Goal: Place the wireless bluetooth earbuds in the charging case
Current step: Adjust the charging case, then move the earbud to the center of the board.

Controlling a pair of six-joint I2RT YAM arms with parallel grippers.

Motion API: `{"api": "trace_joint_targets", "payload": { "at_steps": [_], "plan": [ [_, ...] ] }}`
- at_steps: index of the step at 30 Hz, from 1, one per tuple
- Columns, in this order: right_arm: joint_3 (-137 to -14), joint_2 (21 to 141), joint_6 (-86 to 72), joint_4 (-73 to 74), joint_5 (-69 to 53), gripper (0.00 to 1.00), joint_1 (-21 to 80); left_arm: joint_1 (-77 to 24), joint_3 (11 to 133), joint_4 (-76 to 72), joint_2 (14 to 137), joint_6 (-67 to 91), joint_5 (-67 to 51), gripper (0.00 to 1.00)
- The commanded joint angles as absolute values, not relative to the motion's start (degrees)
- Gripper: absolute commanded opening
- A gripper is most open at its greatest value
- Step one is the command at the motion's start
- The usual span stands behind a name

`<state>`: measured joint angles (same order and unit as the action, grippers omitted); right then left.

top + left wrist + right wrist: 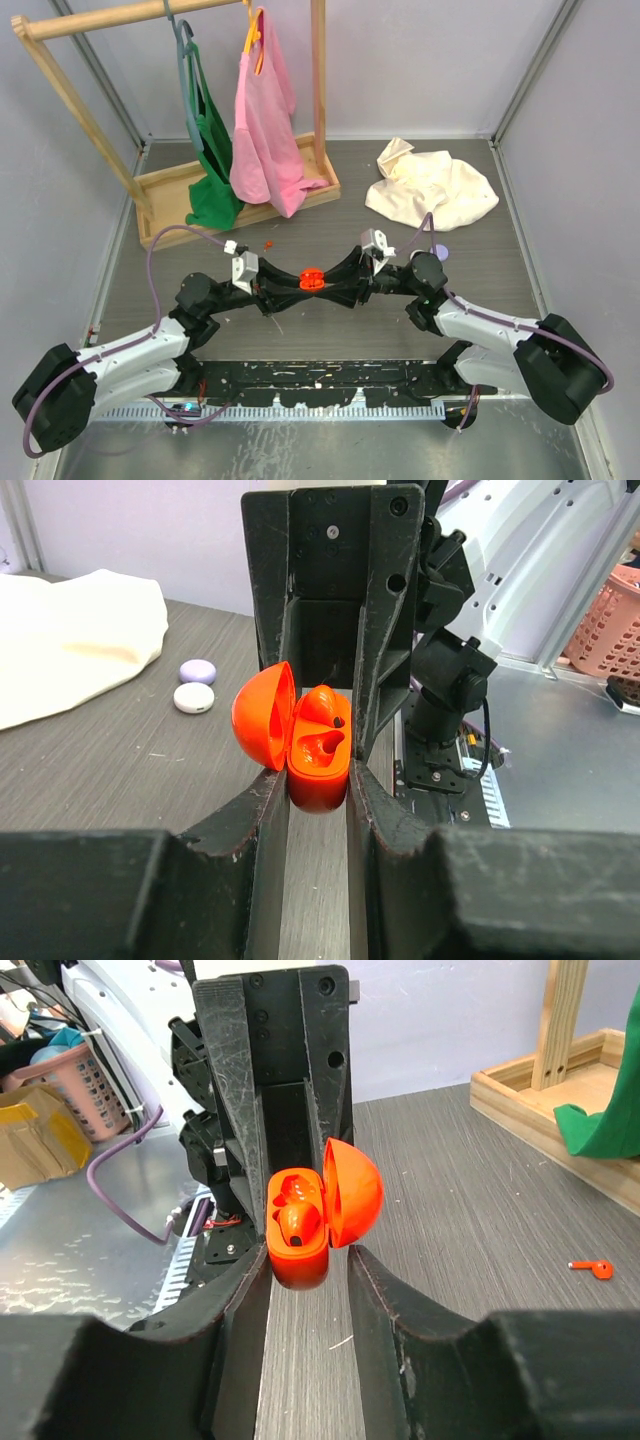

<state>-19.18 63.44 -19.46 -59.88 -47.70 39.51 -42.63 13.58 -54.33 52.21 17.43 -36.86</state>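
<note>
Your left claw [318,785] is pinched on the base of the orange charging case [318,765], which has its lid swung open above the middle of the table [345,205]. Facing it, your right claw [308,1260] stands slightly parted around the same case (a sliver of gap shows on one side). A seated earbud [298,1222] rests inside the case; a loose earbud [590,1268] lies on the table, just left of its middle.

Wooden rack [318,70], pink garment [262,120], cream cloth [430,190]
</note>
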Motion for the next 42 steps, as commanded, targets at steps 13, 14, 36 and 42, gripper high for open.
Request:
{"api": "trace_joint_targets", "payload": {
  "at_steps": [13,14,36,42],
  "plan": [
    [-21.01,63.49,-19.51,-64.39,-48.58,0.11,39.23,-42.69,15.04,-58.64,52.6,17.4,-38.37,0.12],
    [-20.89,63.07,-18.94,-63.71,-48.39,0.07,39.19,-42.71,14.94,-57.77,52.3,17.09,-38.25,0.16],
    [-13.48,51.62,-5.53,-51.37,-31.31,0.01,38.31,-42.66,19.99,-15.56,40.61,13.48,-8.07,0.89],
    [-9.74,50.6,-4.91,-53.85,-23.4,0.01,38.31,-42.7,25.75,-4.02,45.98,15.79,5.76,0.91]
  ]
}}
